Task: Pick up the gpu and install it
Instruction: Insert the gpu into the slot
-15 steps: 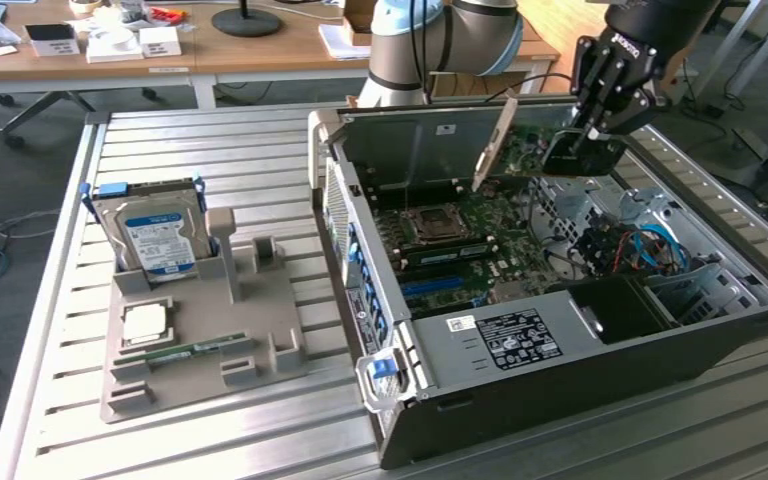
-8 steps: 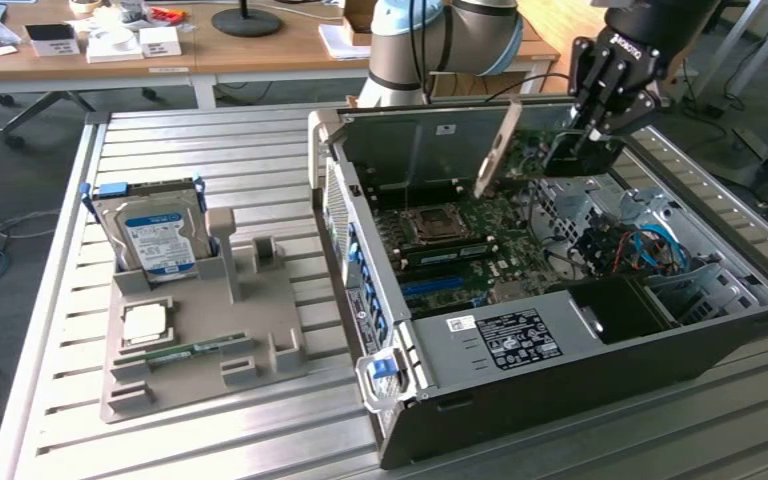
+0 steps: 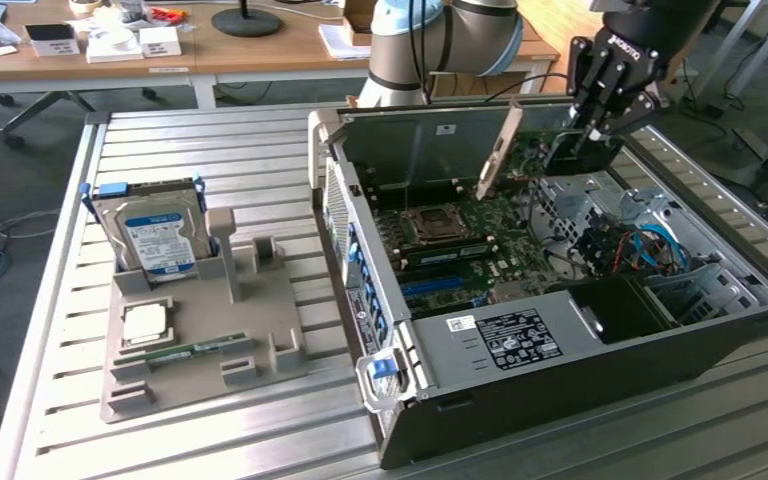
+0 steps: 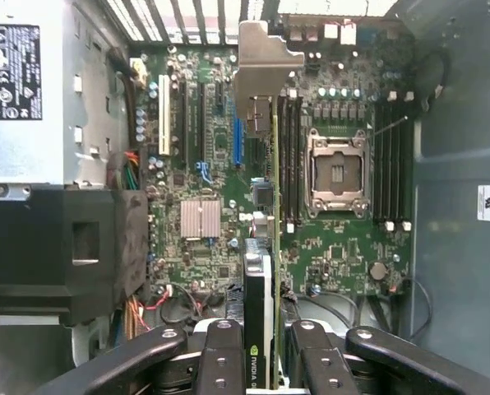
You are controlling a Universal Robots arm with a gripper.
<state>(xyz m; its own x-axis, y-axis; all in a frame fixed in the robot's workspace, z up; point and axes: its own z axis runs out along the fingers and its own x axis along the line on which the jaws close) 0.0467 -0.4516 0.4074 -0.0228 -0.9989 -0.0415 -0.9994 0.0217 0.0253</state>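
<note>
The case [image 3: 624, 380] lies open on top. The gpu [image 4: 257, 271], in the gripper [image 4: 265, 333], hangs over the motherboard [image 4: 204, 156]. The power supply [image 4: 31, 107], black duct [image 4: 56, 247] and cables [image 3: 644, 248] crowd one side.

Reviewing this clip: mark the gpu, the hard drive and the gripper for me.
gpu [image 4: 265, 62], wrist view, on its silvery end bracket.
hard drive [image 3: 160, 240], exterior view, on its blue-white label.
gripper [image 3: 598, 128], exterior view, midway between its fingertips.
</note>
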